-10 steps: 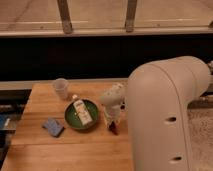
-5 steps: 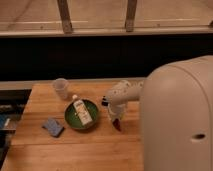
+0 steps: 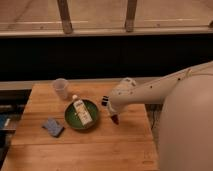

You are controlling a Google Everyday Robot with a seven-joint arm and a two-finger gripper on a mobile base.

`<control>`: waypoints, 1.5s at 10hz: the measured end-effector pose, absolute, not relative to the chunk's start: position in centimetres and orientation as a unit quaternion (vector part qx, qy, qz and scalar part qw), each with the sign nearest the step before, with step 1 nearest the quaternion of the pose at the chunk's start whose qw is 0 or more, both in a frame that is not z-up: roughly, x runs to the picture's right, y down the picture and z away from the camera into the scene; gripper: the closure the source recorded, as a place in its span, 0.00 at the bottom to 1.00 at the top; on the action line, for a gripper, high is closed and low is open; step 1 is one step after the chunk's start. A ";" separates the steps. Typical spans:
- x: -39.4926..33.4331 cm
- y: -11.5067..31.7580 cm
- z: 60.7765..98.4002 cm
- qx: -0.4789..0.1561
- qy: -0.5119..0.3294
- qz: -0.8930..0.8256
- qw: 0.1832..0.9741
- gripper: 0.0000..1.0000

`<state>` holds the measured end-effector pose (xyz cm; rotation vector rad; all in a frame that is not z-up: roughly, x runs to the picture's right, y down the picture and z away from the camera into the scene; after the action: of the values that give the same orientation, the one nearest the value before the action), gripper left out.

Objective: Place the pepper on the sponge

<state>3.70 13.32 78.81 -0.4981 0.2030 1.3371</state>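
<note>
- We are seeing the hand [image 3: 113, 115] hanging just right of the green bowl [image 3: 70, 120], near the bowl's right rim, at the end of a white arm [image 3: 150, 92] that is reaching in from the right.
- The hand is grasping the pepper [image 3: 115, 120]. The small dark-red chili is poking down out of its tip, so the pepper is hanging just right of the green bowl and apart from its rim.
- We are seeing the pepper's tip hanging above the wooden surface [image 3: 100, 147], not touching it.
- The sponge [image 3: 52, 126] is lying flat on the surface to the left of the green bowl and a little nearer the front edge, close to the bowl but not touching it.
- A white bottle with a label [image 3: 81, 111] is lying inside the green bowl, its cap pointing to the back left.
- A clear plastic cup [image 3: 60, 88] is standing upright behind the green bowl, to its back left.
</note>
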 end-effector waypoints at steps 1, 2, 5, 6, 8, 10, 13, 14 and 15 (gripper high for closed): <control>3.5 12.5 78.3 -0.222 0.080 0.614 0.753 1.00; 2.7 11.4 78.0 -0.217 0.068 0.613 0.757 1.00; -0.7 9.7 77.7 -0.223 0.036 0.593 0.773 1.00; -1.5 9.4 77.6 -0.226 0.028 0.587 0.777 1.00; -4.2 8.7 77.4 -0.235 0.012 0.570 0.787 1.00; -8.0 7.9 76.9 -0.245 -0.007 0.545 0.802 1.00; -13.4 7.5 75.8 -0.260 -0.037 0.498 0.826 1.00; -15.1 7.7 75.7 -0.273 -0.047 0.480 0.832 1.00; -16.5 8.0 75.6 -0.290 -0.055 0.462 0.836 1.00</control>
<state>-16.51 8.04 75.58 -0.6132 -0.1167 0.9785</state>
